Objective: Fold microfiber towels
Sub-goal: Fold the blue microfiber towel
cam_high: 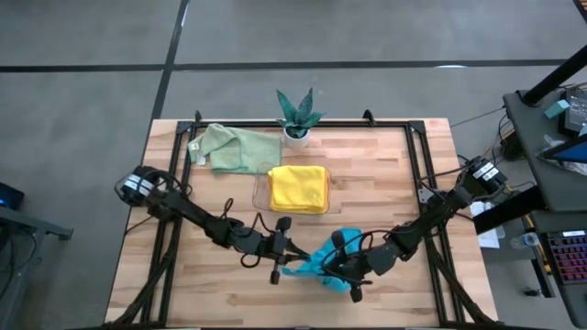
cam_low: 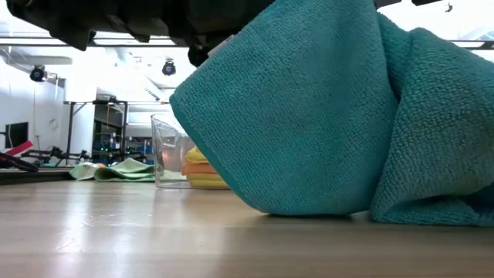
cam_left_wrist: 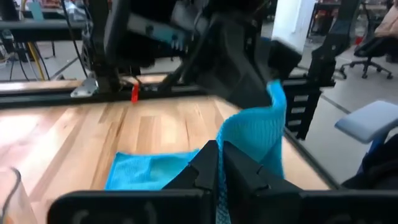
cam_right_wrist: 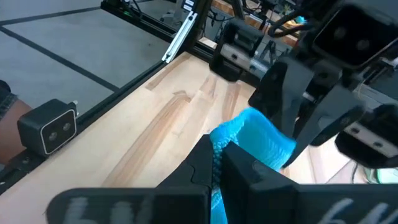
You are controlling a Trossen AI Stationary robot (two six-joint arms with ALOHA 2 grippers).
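Spanning the wooden table (cam_high: 202,284) from its 9 o'clock side, the left arm reaches in toward 6 o'clock, where the left gripper (cam_high: 286,259) has its jaws clamped together on one edge of the teal-blue towel (cam_high: 321,261); in the left wrist view the fingers (cam_left_wrist: 205,171) meet with teal cloth pinched between them. Pale green towel (cam_high: 229,148): loosely crumpled, lying at 11 o'clock near the table's far rail. Potted plant (cam_high: 297,117): upright at 12 o'clock. Clear tray (cam_high: 260,191): just past table centre, holding a folded yellow towel (cam_high: 299,187), with an orange layer showing under it in the low view. Teal-blue towel: lifted partly off the wood at 6 o'clock, draped in a hump between the two grippers. Right gripper (cam_high: 344,270): entering from 3 o'clock, jaws closed on the towel's opposite edge, cloth bunched between the fingers (cam_right_wrist: 208,158).
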